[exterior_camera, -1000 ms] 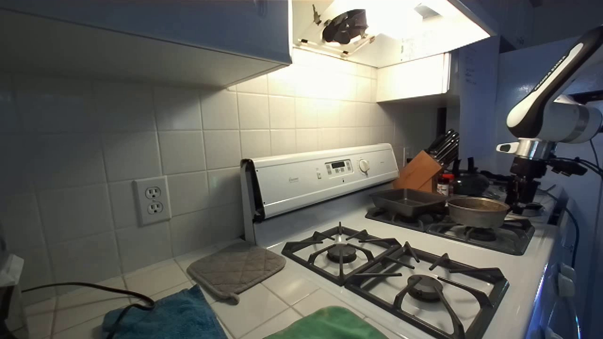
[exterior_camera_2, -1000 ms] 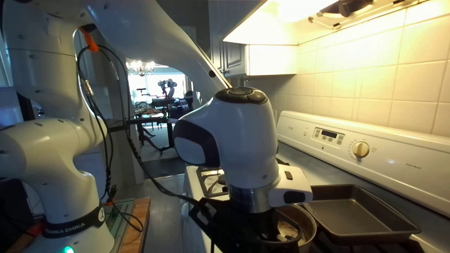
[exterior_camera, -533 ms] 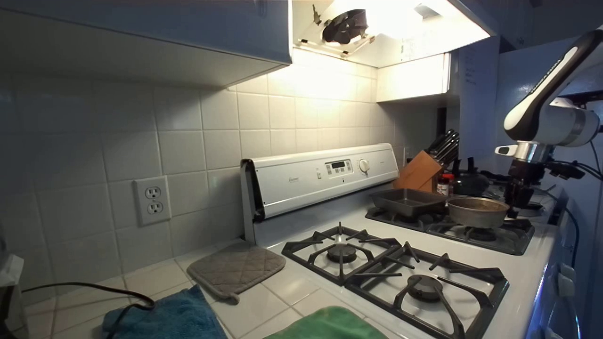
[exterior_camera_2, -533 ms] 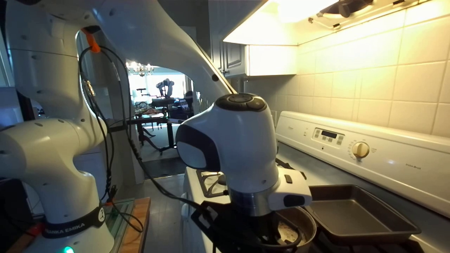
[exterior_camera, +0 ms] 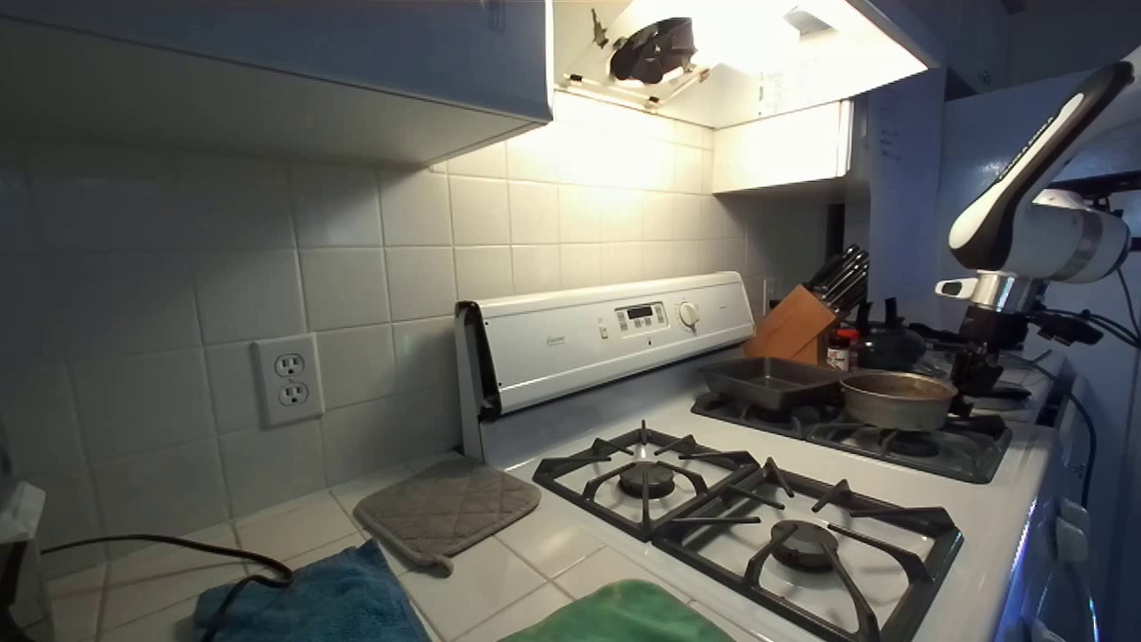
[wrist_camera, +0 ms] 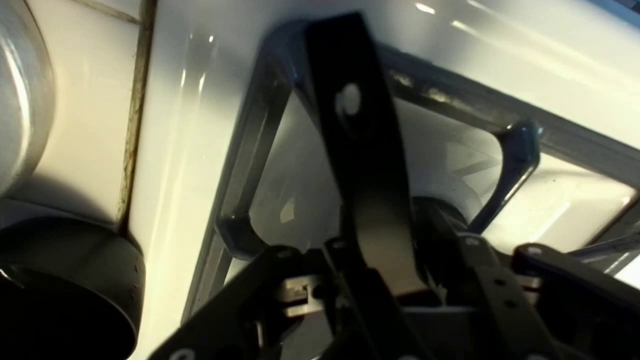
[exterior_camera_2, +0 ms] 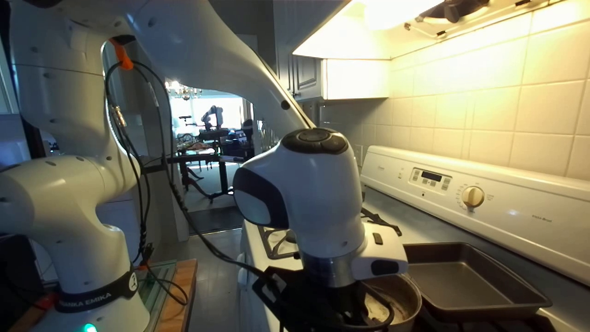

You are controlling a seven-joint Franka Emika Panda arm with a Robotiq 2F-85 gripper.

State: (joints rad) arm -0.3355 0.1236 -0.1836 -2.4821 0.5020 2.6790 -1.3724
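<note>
A round metal pan (exterior_camera: 896, 403) with a dark, worn inside (exterior_camera_2: 385, 304) stands on a rear-area burner, close beside a rectangular baking pan (exterior_camera: 771, 385). Its black handle (wrist_camera: 357, 125), with a hole near the end, runs upright through the wrist view. My gripper (wrist_camera: 387, 242) has its fingers on either side of that handle near the pan's body, drawn in against it. In an exterior view the gripper (exterior_camera: 970, 392) points down right behind the pan's rim. The pan's body is mostly hidden by the gripper in the wrist view.
Under the handle lies a burner grate (wrist_camera: 245, 150). A dark round vessel (wrist_camera: 90, 270) and a shiny metal lid-like thing (wrist_camera: 22, 95) sit on the tiled counter. A knife block (exterior_camera: 793, 328), front grates (exterior_camera: 807, 542), grey potholder (exterior_camera: 446, 504) and blue cloth (exterior_camera: 312, 599) also show.
My arm has come down a little, and the fingers have drawn together about the handle. The round pan has slid slightly toward the baking pan's side.
</note>
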